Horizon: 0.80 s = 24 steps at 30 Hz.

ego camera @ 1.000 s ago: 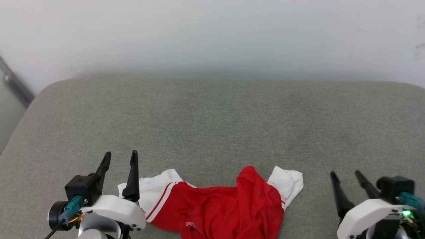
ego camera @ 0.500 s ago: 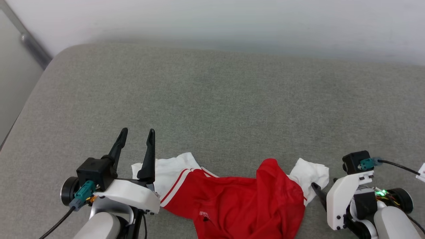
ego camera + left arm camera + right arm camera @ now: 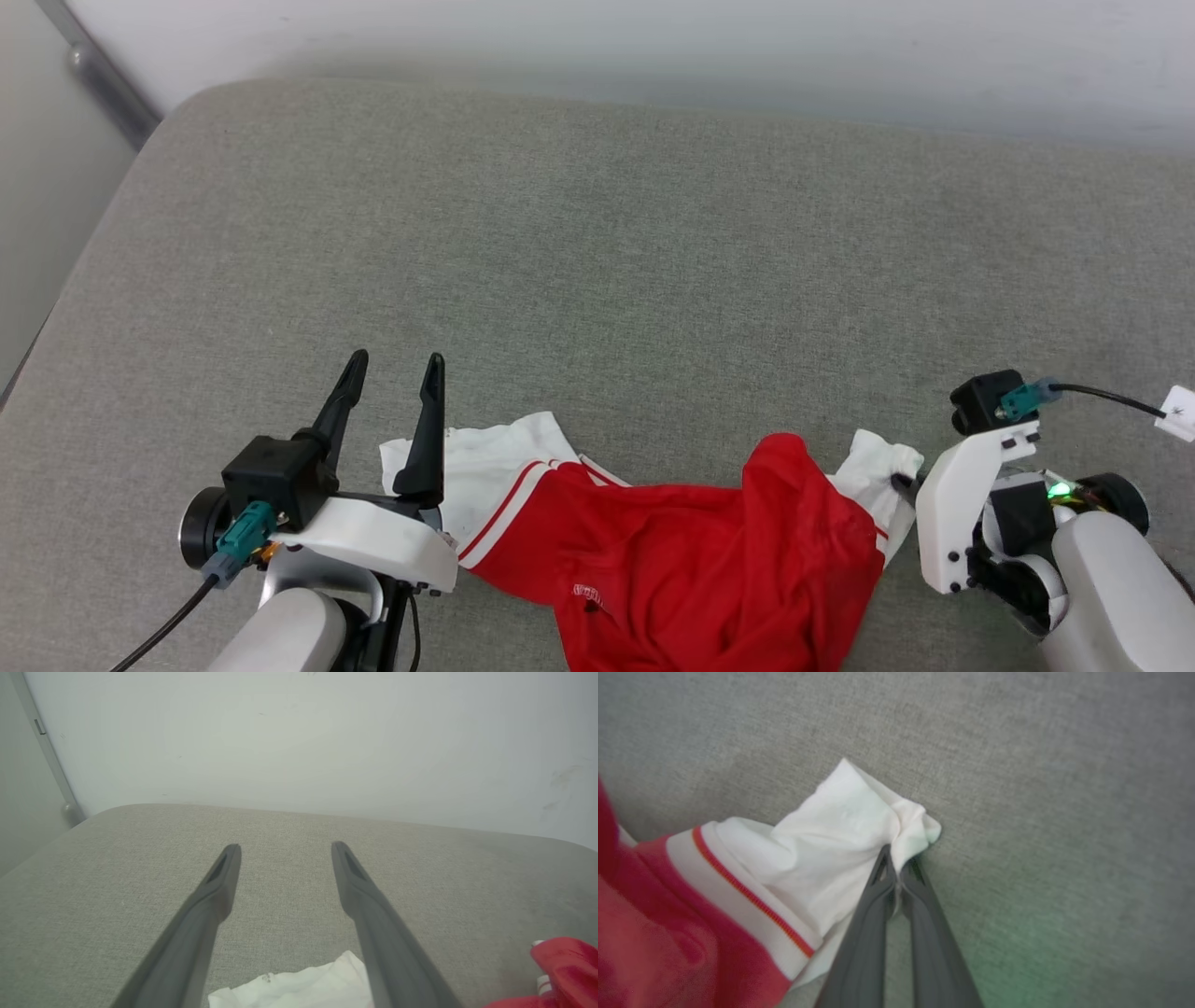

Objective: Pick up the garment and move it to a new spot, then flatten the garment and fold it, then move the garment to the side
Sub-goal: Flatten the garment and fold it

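The garment [image 3: 691, 569] lies lengthwise along the cushion's [image 3: 597, 280] near edge. The right end effector [image 3: 899, 858] is clenched on its right sleeve [image 3: 840, 826], and the left end effector [image 3: 398, 357] hangs released at the left sleeve [image 3: 485, 457].

There is one red T-shirt [image 3: 691, 560]. It has two white sleeves: a left sleeve [image 3: 476, 467] and a right sleeve [image 3: 873, 467].

There are two end effectors. The left end effector [image 3: 397, 359] is just left of the T-shirt. The right end effector [image 3: 899, 863] is at the T-shirt's right sleeve. Each one has two dark fingers [image 3: 219, 891], so that makes four.

There are two blue-green plugs: one plug [image 3: 238, 541] left of the T-shirt and one plug [image 3: 1018, 401] right of it. One green light [image 3: 1058, 488] glows right of the T-shirt. One small white tag [image 3: 1174, 413] sits farther right. One gray padded surface [image 3: 597, 261] lies under the T-shirt.
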{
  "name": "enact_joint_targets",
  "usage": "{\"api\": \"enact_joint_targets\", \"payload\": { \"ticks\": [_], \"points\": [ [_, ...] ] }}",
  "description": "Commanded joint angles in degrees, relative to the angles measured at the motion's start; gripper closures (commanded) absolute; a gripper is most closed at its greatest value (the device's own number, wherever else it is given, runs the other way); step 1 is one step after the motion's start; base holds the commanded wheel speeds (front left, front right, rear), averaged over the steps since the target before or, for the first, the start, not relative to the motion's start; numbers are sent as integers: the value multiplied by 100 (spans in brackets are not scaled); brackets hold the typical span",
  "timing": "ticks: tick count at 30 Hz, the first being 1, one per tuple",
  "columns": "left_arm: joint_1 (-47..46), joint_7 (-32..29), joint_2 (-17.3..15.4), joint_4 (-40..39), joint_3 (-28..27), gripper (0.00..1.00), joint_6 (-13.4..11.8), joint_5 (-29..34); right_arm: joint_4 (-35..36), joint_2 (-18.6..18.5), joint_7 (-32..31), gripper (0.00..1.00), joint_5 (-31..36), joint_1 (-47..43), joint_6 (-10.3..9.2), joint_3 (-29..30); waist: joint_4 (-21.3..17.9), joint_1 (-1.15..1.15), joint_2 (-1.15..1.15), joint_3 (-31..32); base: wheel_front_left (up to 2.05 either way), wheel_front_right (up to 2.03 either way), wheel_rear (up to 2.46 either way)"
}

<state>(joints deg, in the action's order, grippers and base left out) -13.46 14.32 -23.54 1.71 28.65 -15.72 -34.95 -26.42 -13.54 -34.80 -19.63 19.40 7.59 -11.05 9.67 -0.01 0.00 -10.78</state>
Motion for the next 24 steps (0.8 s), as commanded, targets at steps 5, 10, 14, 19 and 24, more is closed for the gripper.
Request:
{"api": "enact_joint_targets", "payload": {
  "ticks": [5,10,14,19,24],
  "points": [
    [-69,38,-9,0,-42,0,-9,1,1,-298,582,100,292,552,-15,455,-171,1,0,-36,0,0,0],
    [-104,50,23,16,-41,0,28,-13,-140,-472,848,100,610,908,-14,1301,-236,1,0,-81,0,0,0],
    [-154,48,48,30,-22,0,49,-2,-483,-462,996,100,803,833,-14,1915,-240,1,0,-149,0,0,0],
    [-186,54,67,100,-44,0,85,-38,-920,-201,1629,0,932,604,-14,2233,-265,1,0,-194,0,0,0],
    [-5,55,79,162,-39,0,21,-48,-578,51,2328,0,888,414,-12,2334,-337,1,0,45,0,0,0]
  ]
}}
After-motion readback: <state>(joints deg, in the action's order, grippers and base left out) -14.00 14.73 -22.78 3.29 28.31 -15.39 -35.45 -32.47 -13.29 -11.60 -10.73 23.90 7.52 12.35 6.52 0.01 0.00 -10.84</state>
